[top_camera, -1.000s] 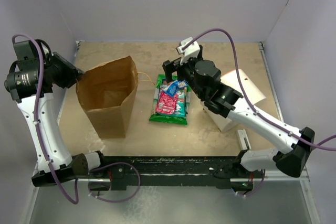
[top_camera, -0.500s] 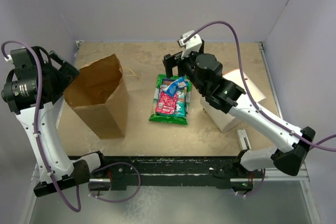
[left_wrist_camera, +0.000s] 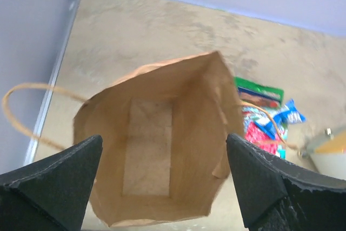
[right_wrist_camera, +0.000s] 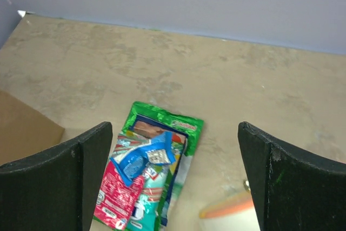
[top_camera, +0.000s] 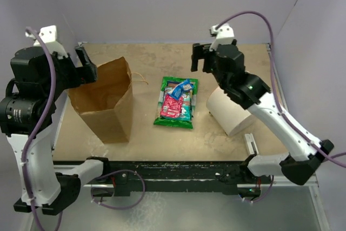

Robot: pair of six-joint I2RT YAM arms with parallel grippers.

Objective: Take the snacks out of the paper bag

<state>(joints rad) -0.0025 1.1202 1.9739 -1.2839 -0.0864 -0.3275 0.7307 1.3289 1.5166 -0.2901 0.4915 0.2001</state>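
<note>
The brown paper bag (top_camera: 105,101) stands upright at the left with its mouth open. In the left wrist view its inside (left_wrist_camera: 147,144) shows only the bare bottom. My left gripper (top_camera: 86,67) hangs open above the bag's far left rim, touching nothing (left_wrist_camera: 165,139). The snacks (top_camera: 175,101) lie in a flat pile on the table right of the bag: a green packet underneath, with red-pink and blue ones on top (right_wrist_camera: 146,171). My right gripper (top_camera: 201,60) is open and empty, raised behind and to the right of the pile (right_wrist_camera: 174,128).
A white cylinder (top_camera: 230,109) with an orange-edged lid lies on its side right of the snacks. The bag's thin twisted handles (left_wrist_camera: 21,112) stick out from both sides. Walls close in the table at the left, back and right.
My left gripper has opened, let go of the bag's rim and risen; the bag has settled a little to the left. My right arm has lifted back and to the right, away from the snack pile.
</note>
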